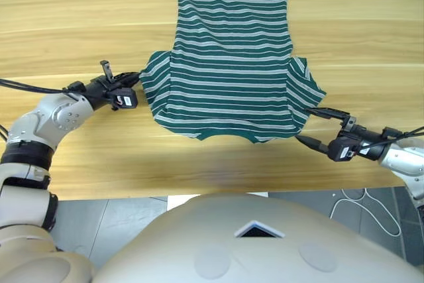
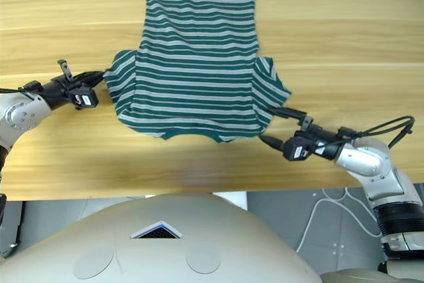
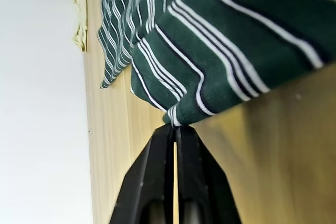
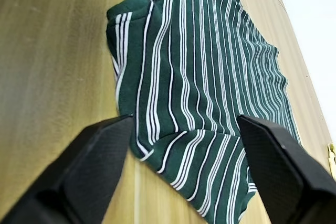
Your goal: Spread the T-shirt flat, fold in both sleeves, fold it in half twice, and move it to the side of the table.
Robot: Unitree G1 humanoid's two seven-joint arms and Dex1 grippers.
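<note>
T-shirt from the head: lies flat at the middle of the pale wood-grain table, a green knit with thin white stripes, hem far and collar near, with the left gripper at the edge of the left sleeve and the right gripper spread wide beside the rumpled right sleeve, gripping nothing. From the left wrist: shows slim black fingers closed to a sliver, pinching the ribbed sleeve hem at their tips. From the right wrist: shows two blunt, textured black pads far apart, near the cloth's shoulder corner.
</note>
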